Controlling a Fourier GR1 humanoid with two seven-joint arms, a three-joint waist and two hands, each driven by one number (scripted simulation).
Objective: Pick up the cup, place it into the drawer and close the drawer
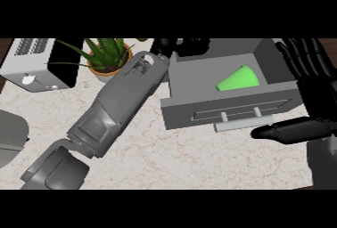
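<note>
A green cup (238, 80) lies on its side inside the open grey drawer (227, 109) at the upper right. My left forearm stretches up across the counter, and my left hand (181, 46) sits at the drawer's back left corner, fingers curled over its rim. My right hand (309, 80) stands open at the drawer's right side, fingers straight up along the wall, thumb (286, 132) jutting left just below the drawer's pale handle (244, 123).
A potted plant (105, 58) stands left of the drawer, close to my left forearm. A white toaster-like appliance (33, 62) is at the far left. A grey round object (10, 136) shows at the left edge.
</note>
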